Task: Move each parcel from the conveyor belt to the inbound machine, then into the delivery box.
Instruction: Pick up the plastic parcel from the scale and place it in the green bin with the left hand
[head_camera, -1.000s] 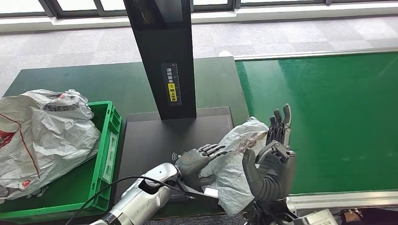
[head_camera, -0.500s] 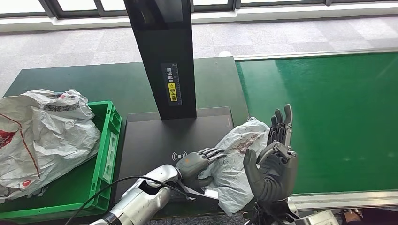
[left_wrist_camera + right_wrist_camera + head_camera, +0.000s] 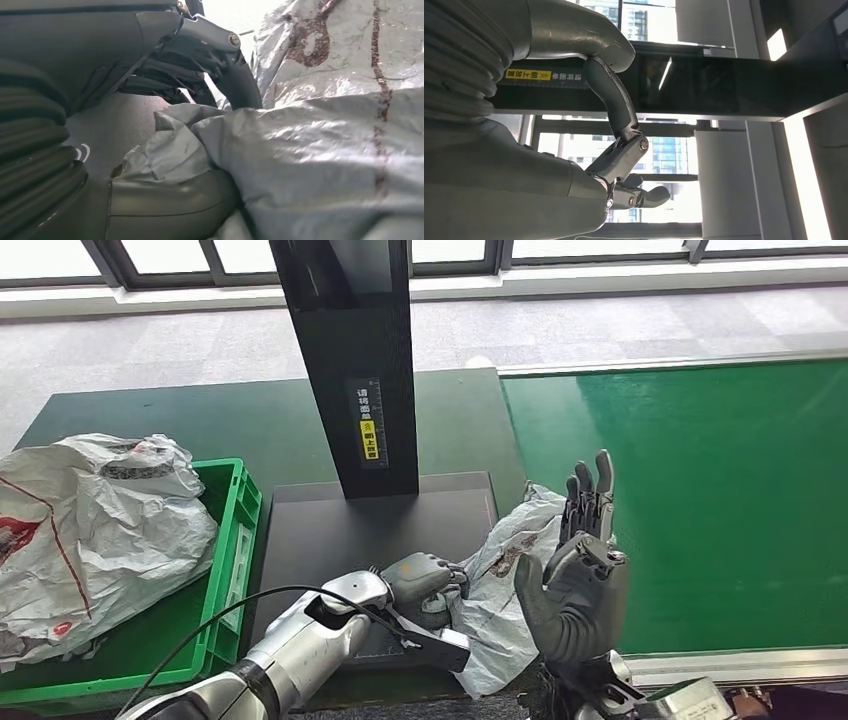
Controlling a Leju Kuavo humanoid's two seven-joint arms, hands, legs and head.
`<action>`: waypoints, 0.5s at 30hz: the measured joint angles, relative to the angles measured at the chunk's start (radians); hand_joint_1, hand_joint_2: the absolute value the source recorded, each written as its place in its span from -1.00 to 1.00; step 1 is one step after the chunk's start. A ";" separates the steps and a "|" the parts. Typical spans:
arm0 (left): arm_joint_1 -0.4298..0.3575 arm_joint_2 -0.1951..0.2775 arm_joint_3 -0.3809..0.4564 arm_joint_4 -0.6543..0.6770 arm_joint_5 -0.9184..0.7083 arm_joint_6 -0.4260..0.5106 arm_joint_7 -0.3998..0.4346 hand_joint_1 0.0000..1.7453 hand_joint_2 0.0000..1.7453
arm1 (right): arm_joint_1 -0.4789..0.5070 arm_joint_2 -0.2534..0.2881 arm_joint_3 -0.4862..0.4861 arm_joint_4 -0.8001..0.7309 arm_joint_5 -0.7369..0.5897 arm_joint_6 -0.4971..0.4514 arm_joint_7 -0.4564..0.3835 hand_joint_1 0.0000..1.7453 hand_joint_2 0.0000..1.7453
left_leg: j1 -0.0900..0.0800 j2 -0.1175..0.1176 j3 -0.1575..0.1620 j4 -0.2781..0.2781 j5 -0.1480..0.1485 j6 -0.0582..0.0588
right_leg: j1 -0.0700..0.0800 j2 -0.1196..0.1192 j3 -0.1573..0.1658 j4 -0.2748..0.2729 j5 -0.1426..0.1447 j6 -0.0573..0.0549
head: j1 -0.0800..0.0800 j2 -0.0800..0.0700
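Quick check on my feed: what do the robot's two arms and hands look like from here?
The left arm is polished silver with a black band and a thin black cable looping alongside. The left hand has a grey shell and darker jointed fingers. The right hand is matte grey, with dark segmented fingers and a thick grey thumb on bare metal pivots. A grey ribbed cover sits behind each hand.
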 joint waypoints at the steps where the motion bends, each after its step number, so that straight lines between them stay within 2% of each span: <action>1: -0.005 0.001 0.000 0.008 0.008 -0.001 0.001 1.00 1.00 | -0.004 0.000 0.000 0.002 0.001 0.002 0.000 -1.00 1.00 | 0.000 0.000 0.003 0.000 -0.001 0.000 | 0.000 0.000 0.003 0.000 -0.001 -0.001 | 0.000 0.000; 8: -0.033 0.022 0.002 0.052 0.043 -0.015 0.011 1.00 1.00 | -0.012 0.000 0.000 0.007 0.006 -0.001 0.000 -1.00 1.00 | 0.003 0.003 0.029 -0.004 -0.017 -0.001 | 0.001 0.003 0.026 0.000 -0.011 -0.004 | 0.000 0.000; 12: -0.056 0.032 0.008 0.061 0.056 -0.022 0.027 1.00 1.00 | -0.017 0.001 0.000 0.007 0.004 -0.005 0.000 -1.00 1.00 | 0.003 0.003 0.027 -0.005 -0.013 0.000 | 0.002 0.003 0.024 0.000 -0.010 -0.006 | 0.000 0.000; 14: -0.058 0.037 0.022 0.065 0.072 0.015 0.057 1.00 1.00 | -0.019 0.002 0.001 0.007 0.004 -0.012 0.000 -1.00 1.00 | 0.004 0.003 0.026 -0.005 -0.011 -0.002 | 0.002 0.003 0.021 0.001 -0.009 -0.007 | 0.000 0.000; 15: -0.055 0.040 0.037 0.066 0.088 0.065 0.076 1.00 1.00 | -0.019 0.002 0.001 0.007 0.005 -0.018 0.000 -1.00 1.00 | 0.004 0.003 0.025 -0.005 -0.009 -0.004 | 0.002 0.003 0.019 0.001 -0.009 -0.007 | 0.000 0.000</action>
